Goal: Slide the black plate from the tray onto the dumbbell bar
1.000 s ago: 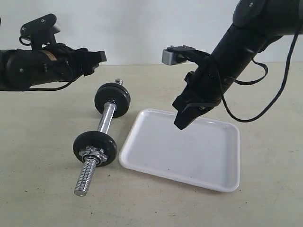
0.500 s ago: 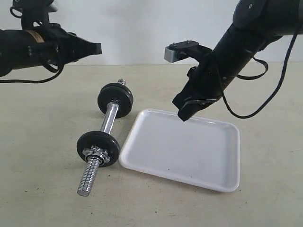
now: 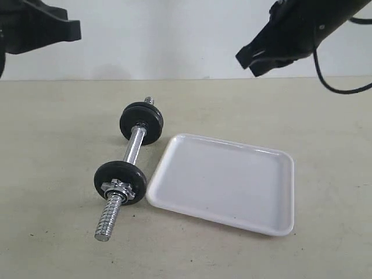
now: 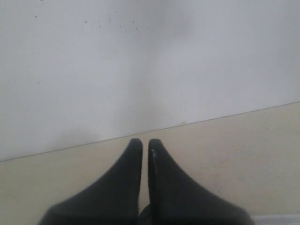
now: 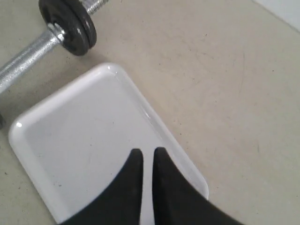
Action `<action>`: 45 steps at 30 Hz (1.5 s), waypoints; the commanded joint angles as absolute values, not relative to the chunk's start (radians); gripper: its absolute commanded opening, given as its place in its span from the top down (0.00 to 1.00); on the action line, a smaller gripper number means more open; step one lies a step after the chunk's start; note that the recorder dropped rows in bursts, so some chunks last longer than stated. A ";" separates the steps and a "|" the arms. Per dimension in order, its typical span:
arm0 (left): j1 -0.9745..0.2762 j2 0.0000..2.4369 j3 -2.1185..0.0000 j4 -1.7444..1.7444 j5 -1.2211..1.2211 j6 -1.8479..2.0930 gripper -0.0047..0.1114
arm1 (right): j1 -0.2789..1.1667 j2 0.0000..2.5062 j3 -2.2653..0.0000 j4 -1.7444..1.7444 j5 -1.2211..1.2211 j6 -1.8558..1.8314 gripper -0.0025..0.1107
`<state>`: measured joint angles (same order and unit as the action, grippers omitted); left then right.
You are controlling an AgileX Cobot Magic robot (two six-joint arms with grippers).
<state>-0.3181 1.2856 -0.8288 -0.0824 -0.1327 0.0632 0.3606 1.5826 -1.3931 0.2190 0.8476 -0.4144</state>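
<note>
We only get part of the dumbbell bar in the right wrist view, the frame edge chops it. The right gripper covers some of the tray. The left arm and right arm both run out of the exterior view.

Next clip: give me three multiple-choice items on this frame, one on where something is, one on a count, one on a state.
1. In the exterior view, the dumbbell bar lies: A) left of the tray; B) inside it; C) right of it.
2. Number of black discs on the bar: A) one; B) three; C) four.
3. The right gripper is: A) wide open; B) shut on a disc; C) shut, holding nothing.
Answers: 1 A, the bar lies beside the tray's left rim. 2 B, two discs sit near the far end and one near the close end. 3 C, its fingers nearly meet with nothing between them.
</note>
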 commanded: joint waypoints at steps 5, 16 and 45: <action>-0.320 0.938 -0.571 -0.094 -0.195 0.041 0.92 | 0.358 1.374 -1.315 0.259 0.830 -0.391 0.96; -0.320 0.329 -0.396 -0.119 -0.012 0.043 0.92 | 0.358 0.889 -0.957 0.259 0.653 -0.319 0.96; -0.320 0.000 -0.200 -0.052 0.280 0.046 0.92 | 0.358 0.000 -0.240 -0.031 0.333 -0.036 0.96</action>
<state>-0.3181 0.0021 -0.2568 -0.0639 0.2806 0.0497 0.3606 0.0062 -0.2767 0.0108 0.3889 -0.1202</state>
